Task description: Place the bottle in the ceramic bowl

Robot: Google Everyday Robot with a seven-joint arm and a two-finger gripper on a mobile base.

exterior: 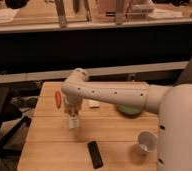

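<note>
Camera view looks down on a wooden table [49,150], with the white arm [109,95] reaching across it from the right. Its gripper [72,119] points down over the left-middle of the table and pinches the bottle [73,122], which hangs upright at the fingertips. Contact with the table cannot be told. A green bowl [128,110] sits to the right, mostly hidden behind the arm and well apart from the bottle. Just left of the gripper lies an orange stick [58,98]. Nearer the front edge lie a black slab [94,154] and a white cup [146,142].
</note>
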